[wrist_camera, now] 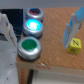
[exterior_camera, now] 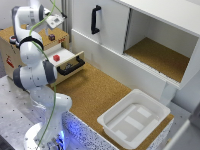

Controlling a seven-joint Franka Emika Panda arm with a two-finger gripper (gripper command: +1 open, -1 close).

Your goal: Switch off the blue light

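The blue light [wrist_camera: 33,25] is a round button glowing bright cyan-blue, the middle one in a row of three on a wooden box top [wrist_camera: 55,30]. A dark reddish button [wrist_camera: 34,12] is on one side of it and a green button [wrist_camera: 29,47] on the other. My gripper [wrist_camera: 40,36] is open and empty, with its fingers [wrist_camera: 75,25] spread wide over the box. The lit button lies between the fingers, nearer one of them. In the exterior view my gripper [exterior_camera: 53,22] hovers above the wooden box [exterior_camera: 10,45] at the exterior view's left. The blue light is hidden there.
A small yellow cube [wrist_camera: 74,46] sits on the box near one finger. A drawer with a black handle [exterior_camera: 71,66] and a small red block on it [exterior_camera: 56,58] sticks out below. A white cabinet [exterior_camera: 160,55] stands open behind, and a white bin [exterior_camera: 134,117] sits on the cork table.
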